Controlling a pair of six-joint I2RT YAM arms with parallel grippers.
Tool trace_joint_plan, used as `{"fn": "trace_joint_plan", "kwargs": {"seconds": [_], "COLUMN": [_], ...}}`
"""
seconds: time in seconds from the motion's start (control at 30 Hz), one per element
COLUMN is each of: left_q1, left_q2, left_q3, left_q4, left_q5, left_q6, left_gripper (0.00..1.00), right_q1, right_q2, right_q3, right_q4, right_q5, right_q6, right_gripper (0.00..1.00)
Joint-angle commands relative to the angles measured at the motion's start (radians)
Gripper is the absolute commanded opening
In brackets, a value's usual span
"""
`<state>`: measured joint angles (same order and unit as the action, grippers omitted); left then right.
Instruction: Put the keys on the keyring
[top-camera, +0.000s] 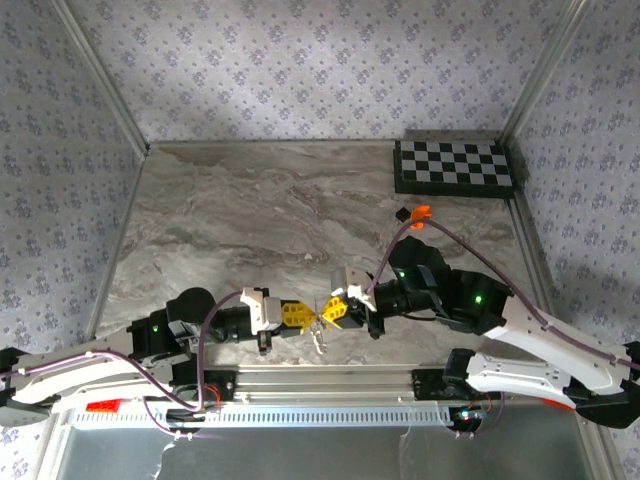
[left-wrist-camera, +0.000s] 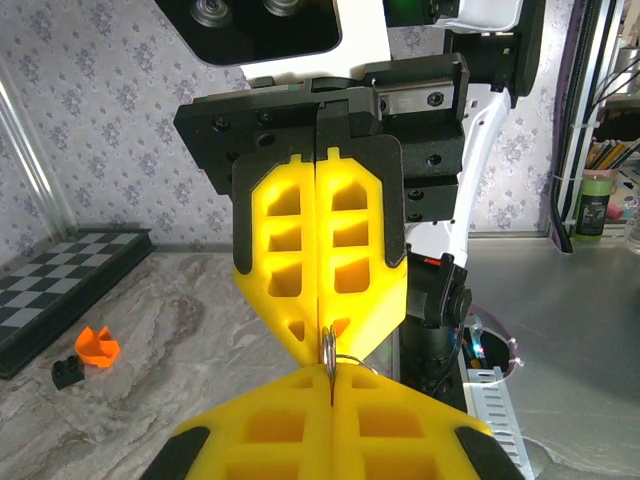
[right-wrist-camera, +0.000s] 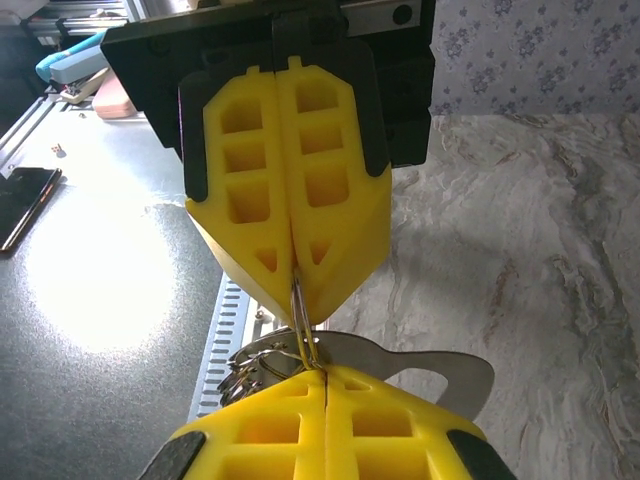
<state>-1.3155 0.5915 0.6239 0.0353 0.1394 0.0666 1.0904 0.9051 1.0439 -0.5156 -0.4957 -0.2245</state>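
1. Keyring (right-wrist-camera: 299, 318) is held in the air over the near edge of the marble table (top-camera: 250, 220), between two meeting tips.
2. Left gripper (right-wrist-camera: 294, 285) is clamped on one side of the loop, and right gripper (right-wrist-camera: 326, 392) is clamped on the opposite side.
3. Silvery key (right-wrist-camera: 440, 372) sits just beside the right pads.
4. Checkerboard (top-camera: 455, 167) lies well apart, in the far right corner.

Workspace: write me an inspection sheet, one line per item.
Surface: marble-patterned table.
Job's things: keyring pinched between both hands; silvery key beside it.
Clutter: orange piece, black piece, checkerboard at the far right.
Hands: left hand and right hand shut on the keyring, tip to tip.
Cables: purple cable arching over the right arm.
Surroundings: patterned walls.
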Motion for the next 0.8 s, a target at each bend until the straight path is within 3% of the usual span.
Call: {"fn": "trace_joint_plan", "kwargs": {"seconds": [0.0, 0.77], "left_q1": [0.0, 0.0], "left_q2": [-0.009, 0.03], "left_q3": [0.001, -0.016], "left_q4": [0.071, 0.24], "left_q5": [0.028, 0.143], "left_q6": [-0.01, -0.045], "left_gripper": [0.0, 0.0], "right_q1": [-0.001, 0.018], "right_q2": [0.0, -0.017], "right_q3": [-0.011, -0.08], "right_q4": [0.019, 0.099], "right_q5": [-0.046, -0.042], "right_q6": [-0.006, -0.025], "right_gripper": [0.01, 0.0]}}
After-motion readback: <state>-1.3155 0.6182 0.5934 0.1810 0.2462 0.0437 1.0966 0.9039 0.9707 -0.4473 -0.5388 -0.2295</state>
